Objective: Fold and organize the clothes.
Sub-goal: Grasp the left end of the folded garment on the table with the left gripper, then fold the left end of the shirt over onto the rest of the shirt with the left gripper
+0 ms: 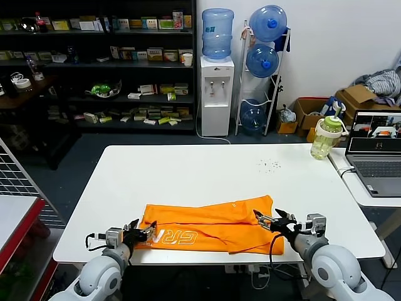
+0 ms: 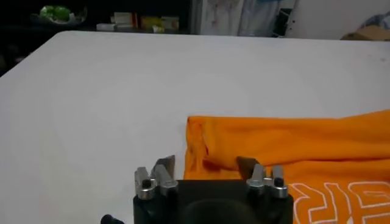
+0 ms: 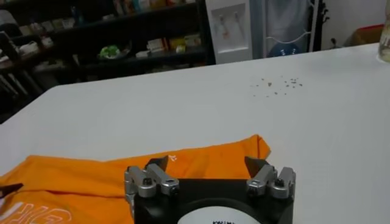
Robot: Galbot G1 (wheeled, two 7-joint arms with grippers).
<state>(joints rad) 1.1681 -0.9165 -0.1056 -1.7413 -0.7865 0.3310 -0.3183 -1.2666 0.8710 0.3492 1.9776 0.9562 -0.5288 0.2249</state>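
One white table (image 1: 207,172), dark shelving (image 1: 94,63) behind

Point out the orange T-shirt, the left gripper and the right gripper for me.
orange T-shirt (image 1: 213,224): head view, middle of the folded cloth.
left gripper (image 1: 148,229): head view, between its open fingertips at the shirt's left end.
right gripper (image 1: 260,219): head view, between its open fingertips at the shirt's right end.

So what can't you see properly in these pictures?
- The orange T-shirt: head view, its white lettering is half folded under.
- Same lettering, left wrist view: cut off by the picture edge and the left gripper.
- Right wrist view: the right gripper hides the shirt's near edge.
- Shelf boxes: labels too small to read.
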